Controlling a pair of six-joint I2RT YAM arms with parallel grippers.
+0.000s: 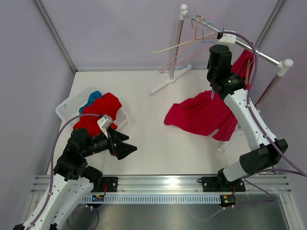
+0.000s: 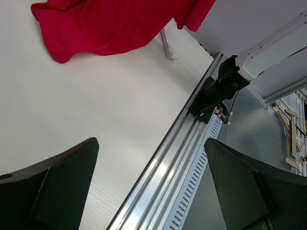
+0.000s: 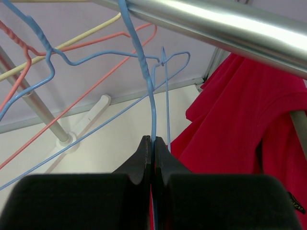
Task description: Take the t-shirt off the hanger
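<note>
Right gripper (image 3: pixel 152 140): we saw its two fingers pressed together on the thin wire of the blue hanger (image 3: pixel 149 86), with nothing but that wire between the pads.
Right arm: it reached up to the clothes rail (image 1: pixel 252 49), with the wrist just under the bar.
Blue hanger: its hook rose over the rail (image 3: pixel 216 19), and its wire ran straight down into the closed fingers.
T-shirt (image 1: pixel 199 117): it was red. Most of it lay crumpled on the white table (image 1: pixel 144 96) at the right, below the right arm. A further part of it hung beside the rail's right end.
T-shirt from the right wrist: the red cloth (image 3: pixel 240 120) hung just right of the gripper, under the bar. We could not tell whether it sat on the hanger's shoulders.
Other hangers: a pink one (image 3: pixel 96 40) and a yellow one (image 3: pixel 72 44) hung farther along the rail, bare.
Left gripper (image 1: pixel 125 144): its fingers (image 2: pixel 72 167) were spread wide with nothing held. We saw only the table and the metal edge rail in the gap.
Left arm: it was low over the table's left side, beside the bin (image 1: pixel 64 109), well apart from the t-shirt.
Bin: it held a red garment (image 1: pixel 103 108) and a blue one (image 1: pixel 91 98).
</note>
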